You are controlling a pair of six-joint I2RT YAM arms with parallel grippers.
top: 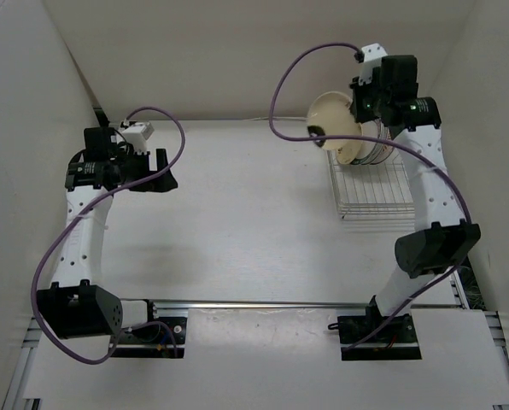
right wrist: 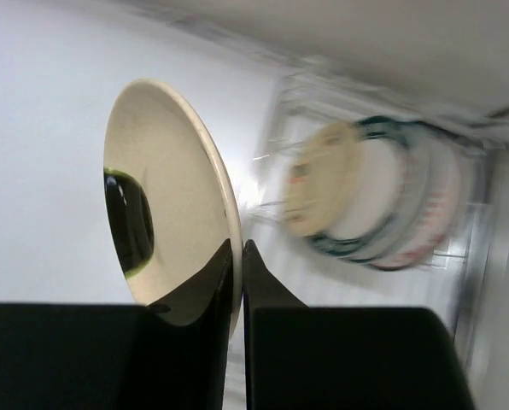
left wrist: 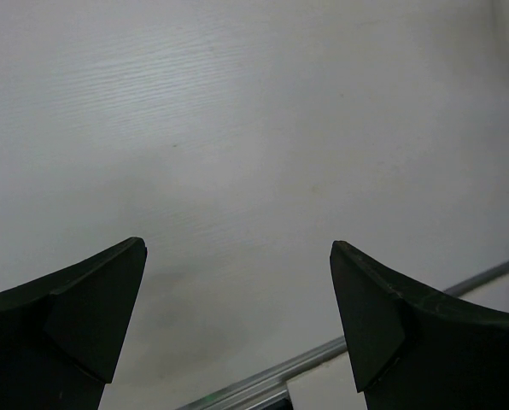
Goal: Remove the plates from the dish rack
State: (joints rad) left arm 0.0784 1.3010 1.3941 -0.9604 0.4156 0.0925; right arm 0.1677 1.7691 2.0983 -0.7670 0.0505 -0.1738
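My right gripper (top: pixel 355 109) is shut on the rim of the tan plate (top: pixel 331 115) with a dark patch and holds it on edge in the air, above the left end of the silver wire dish rack (top: pixel 374 192). In the right wrist view the fingers (right wrist: pixel 237 248) pinch the tan plate (right wrist: pixel 169 171) at its lower edge. Other plates (top: pixel 367 154) stand upright in the rack behind it. They are blurred in the right wrist view: a dark-rimmed one (right wrist: pixel 383 243) and one with reddish marks (right wrist: pixel 438 205). My left gripper (top: pixel 162 171) is open and empty over the left of the table (left wrist: pixel 237 248).
White walls enclose the table on the left, back and right. The rack (right wrist: pixel 470 256) stands close to the right wall. A metal rail (top: pixel 263 303) runs along the table's near edge between the arm bases.
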